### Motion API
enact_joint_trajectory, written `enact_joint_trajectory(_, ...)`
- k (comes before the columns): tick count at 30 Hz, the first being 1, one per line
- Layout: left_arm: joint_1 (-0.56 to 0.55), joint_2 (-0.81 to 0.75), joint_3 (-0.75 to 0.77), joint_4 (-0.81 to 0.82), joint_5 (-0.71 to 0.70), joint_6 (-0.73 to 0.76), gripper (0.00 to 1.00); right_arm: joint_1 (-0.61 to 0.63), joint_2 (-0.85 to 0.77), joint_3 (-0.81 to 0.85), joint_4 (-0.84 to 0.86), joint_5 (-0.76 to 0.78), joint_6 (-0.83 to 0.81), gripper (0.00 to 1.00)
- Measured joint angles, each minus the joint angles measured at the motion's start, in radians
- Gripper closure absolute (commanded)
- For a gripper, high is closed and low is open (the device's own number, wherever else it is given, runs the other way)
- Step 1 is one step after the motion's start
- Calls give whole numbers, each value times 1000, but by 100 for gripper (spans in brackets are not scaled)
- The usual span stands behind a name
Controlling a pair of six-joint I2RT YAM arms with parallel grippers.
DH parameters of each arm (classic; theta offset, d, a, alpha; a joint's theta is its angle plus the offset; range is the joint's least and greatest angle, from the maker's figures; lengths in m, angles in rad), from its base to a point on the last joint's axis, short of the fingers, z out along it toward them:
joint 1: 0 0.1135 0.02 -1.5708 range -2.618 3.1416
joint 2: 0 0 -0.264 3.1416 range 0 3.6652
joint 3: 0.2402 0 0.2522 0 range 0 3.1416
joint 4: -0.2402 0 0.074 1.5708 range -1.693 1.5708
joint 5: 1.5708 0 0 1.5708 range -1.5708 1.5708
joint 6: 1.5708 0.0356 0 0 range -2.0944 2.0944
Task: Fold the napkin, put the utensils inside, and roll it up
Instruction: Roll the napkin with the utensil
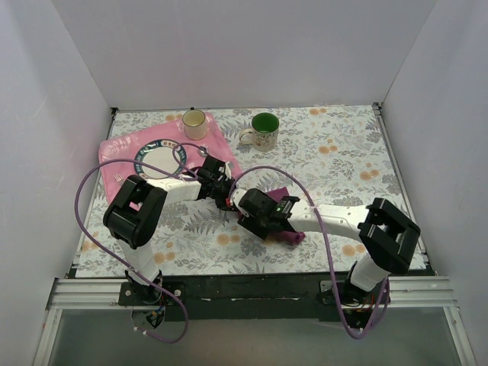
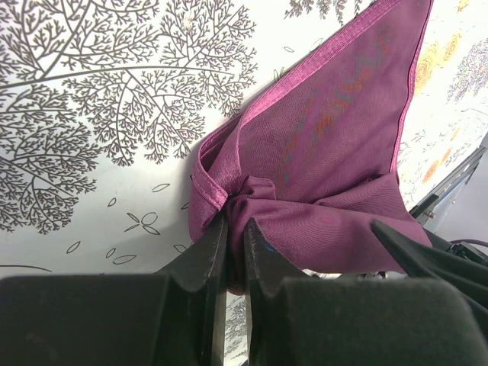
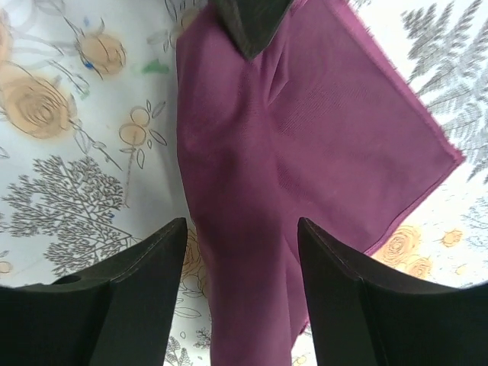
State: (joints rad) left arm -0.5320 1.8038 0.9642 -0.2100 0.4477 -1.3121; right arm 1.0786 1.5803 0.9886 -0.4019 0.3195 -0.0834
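Observation:
The dark purple napkin (image 2: 335, 130) lies bunched on the flowered tablecloth at mid-table, mostly hidden under both wrists in the top view, with a corner (image 1: 279, 193) showing. My left gripper (image 2: 236, 232) (image 1: 226, 199) is shut on a gathered fold at the napkin's edge. Facing it, my right gripper (image 3: 242, 244) (image 1: 242, 204) is open, with its fingers (image 3: 152, 274) on either side of a raised ridge of the napkin (image 3: 305, 137), a gap showing on each side. The left gripper's fingertip (image 3: 252, 23) shows at the top of the right wrist view. A fork's tines show left of the white plate.
A light pink mat (image 1: 122, 149) at the back left carries a white plate (image 1: 156, 162). A cream mug (image 1: 194, 122) and a green-lined mug (image 1: 264, 130) stand at the back. Purple cables (image 1: 84, 198) loop over both arms. White walls close in the table.

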Motion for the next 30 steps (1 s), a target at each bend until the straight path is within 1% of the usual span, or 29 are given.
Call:
enact_joint_trajectory(6,0,1,0,0,2,3,100,0,56,-45,30,-7,-2,40)
enact_joint_trajectory(9,0,4,4,-1,5,6,100,1,61,-50,58,-8,-3,49)
enact_joint_trajectory(10,0,6,6,-4,6,7,100,1,62,-54,70,-6,-3,59)
enact_joint_trajectory(12,0,7,8,-5,8,8,100,1,64,-59,84,0,-3,68)
enact_joint_trajectory(13,0,7,8,-4,9,11,100,1,66,-64,95,4,-2,75)
enact_joint_trajectory(15,0,7,8,-4,10,15,100,1,67,-72,114,13,1,81)
enact_joint_trajectory(16,0,7,8,-4,10,18,100,0,67,-76,121,13,2,87)
enact_joint_trajectory(17,0,6,8,-4,9,20,99,-2,66,-79,126,12,0,89)
enact_joint_trajectory(18,0,6,11,-7,9,23,89,-3,63,-84,134,11,1,91)
enact_joint_trajectory(19,0,6,13,-11,8,26,84,-5,59,-91,142,6,2,94)
enact_joint_trajectory(22,3,5,27,-35,-8,39,63,-23,46,-108,166,-31,6,98)
enact_joint_trajectory(24,8,-4,42,-66,-20,48,57,-45,34,-125,201,-77,23,99)
enact_joint_trajectory(25,15,-12,54,-95,-38,56,50,-59,29,-136,226,-110,32,99)
enact_joint_trajectory(27,34,-25,73,-144,-76,68,43,-92,21,-156,272,-181,58,99)
enact_joint_trajectory(29,55,-38,90,-185,-120,82,34,-129,15,-173,317,-264,85,99)
enact_joint_trajectory(30,65,-49,94,-201,-144,85,24,-146,15,-178,335,-303,100,99)
